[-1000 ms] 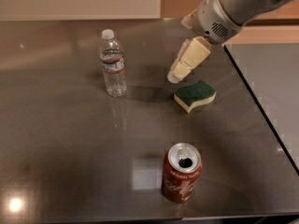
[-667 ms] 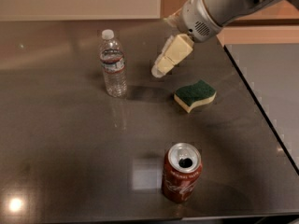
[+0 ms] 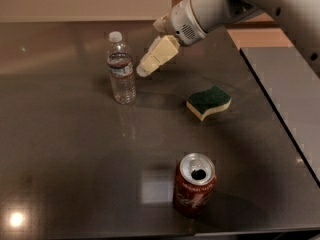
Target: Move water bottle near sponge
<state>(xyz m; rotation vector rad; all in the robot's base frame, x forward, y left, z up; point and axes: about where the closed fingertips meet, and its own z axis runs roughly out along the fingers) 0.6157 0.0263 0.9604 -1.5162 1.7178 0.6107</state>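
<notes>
Gripper (image 3: 148, 66) has swung left from over the sponge (image 3: 208, 102) to just beside the upright water bottle (image 3: 121, 69), not yet grasped, well left of the sponge; its claw is apart.

Setting: dark, glossy grey-brown table (image 3: 60, 149) fills most of the view. Surface is reflective.

Reflections: round bright spot (image 3: 16, 219) at 7 o'clock near the corner; pale square patch (image 3: 156, 186) at 6 o'clock; faint glint (image 3: 22, 49) at 10 o'clock (light sources themselves out of frame).

Far side: cream wall panel (image 3: 75, 1) runs along the top from 10 to 12 o'clock. Warm orange-brown strip (image 3: 255, 36) at 2 o'clock, beyond the table's far edge.

Right side: lighter grey slab (image 3: 285, 84) at 3 o'clock, set off from the table by a dark diagonal seam.

Gripper (image 3: 144, 71) hangs over the table at 12 o'clock of centre.
</notes>
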